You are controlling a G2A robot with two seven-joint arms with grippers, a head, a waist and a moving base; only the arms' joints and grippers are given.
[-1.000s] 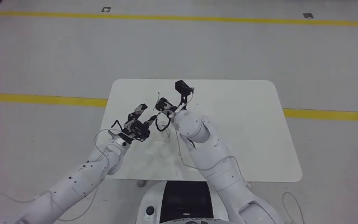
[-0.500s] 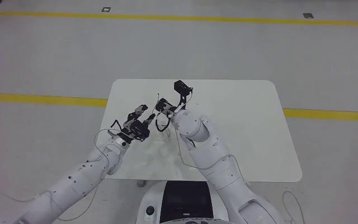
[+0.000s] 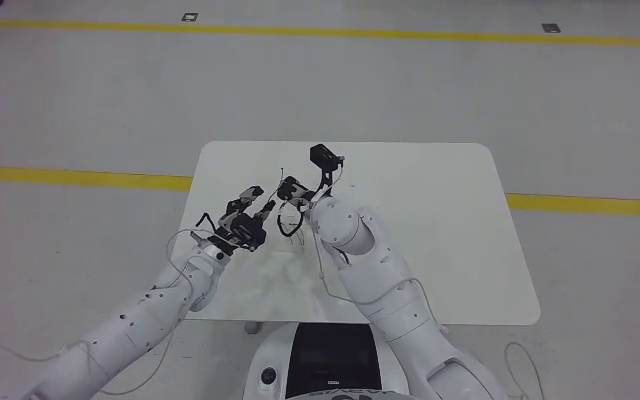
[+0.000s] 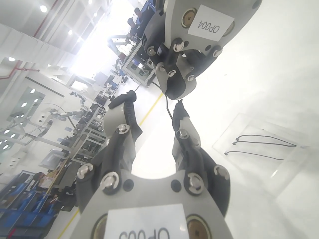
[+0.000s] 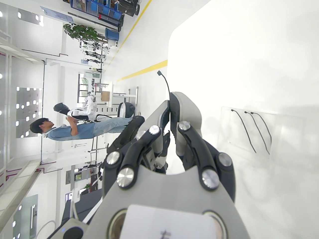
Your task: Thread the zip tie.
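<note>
My right end effector [image 5: 170, 105] is clamped on the zip tie [image 5: 166, 84] above the bench [image 5: 249, 50], with the tie's head poking past the fingertips. The left end effector [image 4: 153, 100] gapes apart beside the hanging tail. I'd pinch that tail near its tip, then steer it squarely into the head. One tie is held; three spares [image 5: 258, 130] lie on one clear sheet [image 5: 286, 135].

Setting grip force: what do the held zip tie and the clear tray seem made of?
The zip tie: thin, black, flexible plastic, probably nylon; it curves above the shut right gripper. The tray: clear, rigid, glossy plastic, perhaps acrylic; the table shows through it.
</note>
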